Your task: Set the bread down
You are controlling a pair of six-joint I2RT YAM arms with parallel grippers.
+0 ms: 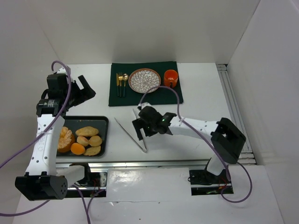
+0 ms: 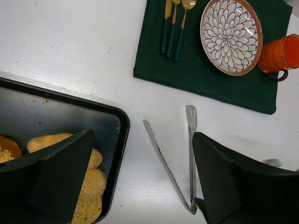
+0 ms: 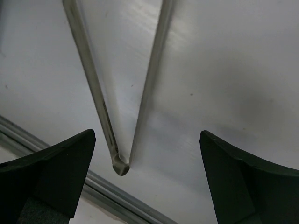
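The bread rolls [image 1: 87, 131] are lying in the dark baking tray [image 1: 93, 117], beside a peeled orange [image 1: 65, 139] and a tangerine [image 1: 77, 149]. The left gripper [image 2: 142, 140] is hovering over the tray's far edge, its jaws spread wide and holding nothing. Right of the tray, the right gripper [image 3: 145, 137] is hanging wide open above the metal tongs [image 3: 122, 165], gripping nothing.

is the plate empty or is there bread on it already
Empty. The plate shows its whole pattern bare in the top and left wrist views; the bread rolls lie in the tray.
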